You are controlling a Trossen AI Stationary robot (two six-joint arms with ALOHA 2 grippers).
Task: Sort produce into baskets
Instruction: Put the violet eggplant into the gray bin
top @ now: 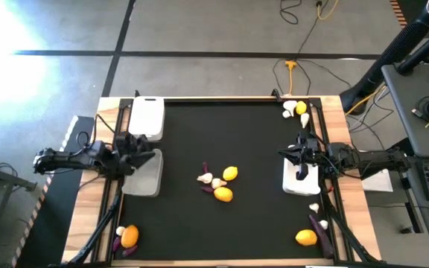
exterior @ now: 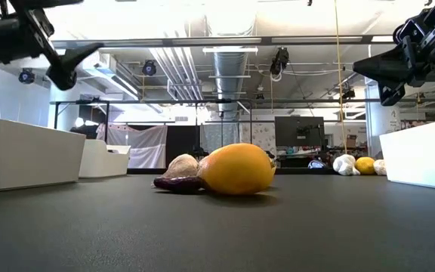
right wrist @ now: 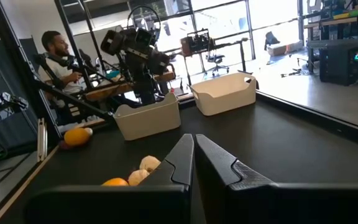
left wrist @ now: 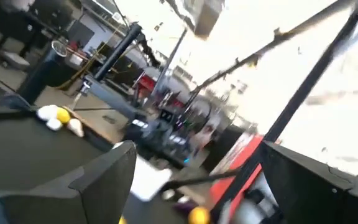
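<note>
The left gripper hung above the near white basket on the left side of the black surface, its jaws spread wide and grasping nothing. A second basket stood just beyond it, toward the far left corner.

The right gripper hung above the third basket on the right side, its jaws clenched together with nothing between them; in the right wrist view the two dark fingers met edge to edge.

Between the two sets of jaws, at the middle of the surface, lay a loose cluster: two yellow-orange citrus fruits, a couple of garlic bulbs and dark eggplants, all close together.

Beyond the right jaws, in the far right corner, sat garlic and a citrus. In front of them, near the front right corner, lay another citrus, an eggplant and a small garlic bulb.

Near the front left corner lay an orange citrus with garlic and an eggplant touching it.

A seated person showed beyond the surface in the right wrist view.
</note>
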